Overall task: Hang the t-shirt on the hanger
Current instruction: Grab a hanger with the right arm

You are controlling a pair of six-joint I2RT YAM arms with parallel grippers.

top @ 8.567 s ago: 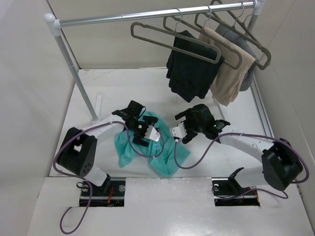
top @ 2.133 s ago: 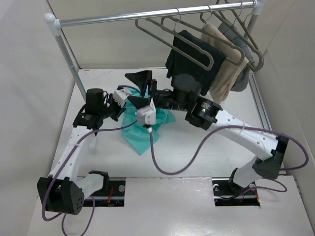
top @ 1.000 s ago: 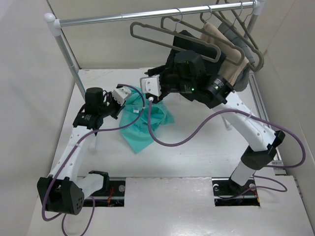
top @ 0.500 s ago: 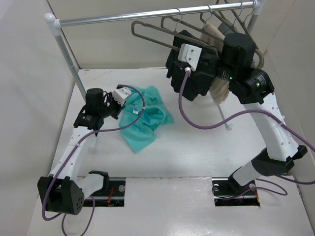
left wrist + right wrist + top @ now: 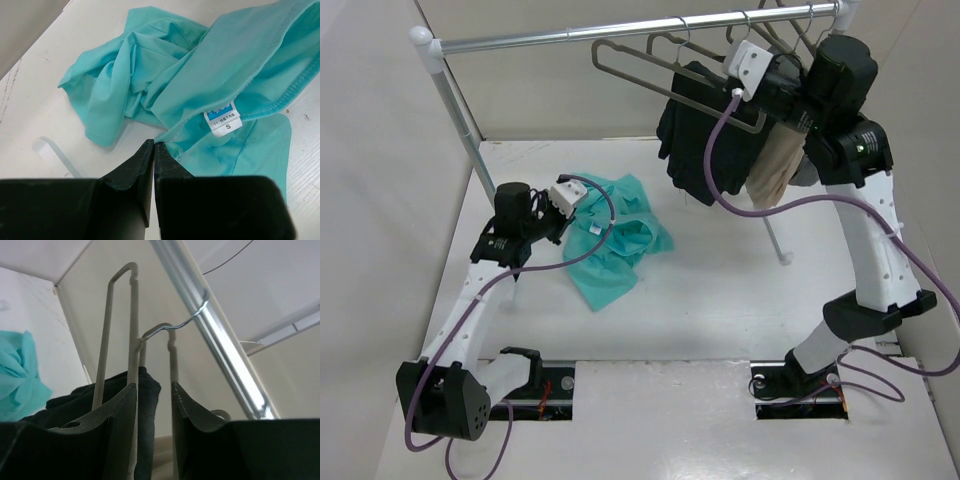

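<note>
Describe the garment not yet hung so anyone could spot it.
On the white table under the clothes rail, left of centre, a crumpled teal t-shirt lies at the tips of the left gripper. Unlike the black garment and tan garment hanging from the rail, it lies loose and shows a white size label.

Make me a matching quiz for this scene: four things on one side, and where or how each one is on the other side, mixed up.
Things:
1. t-shirt
2. black garment
3. left gripper
4. right gripper

States:
A. open, high up near the rail
B. crumpled on the table
C. fingers closed, close to the white neck label
D. hanging below the rail

Pairs: 1-B, 2-D, 3-C, 4-A
</note>
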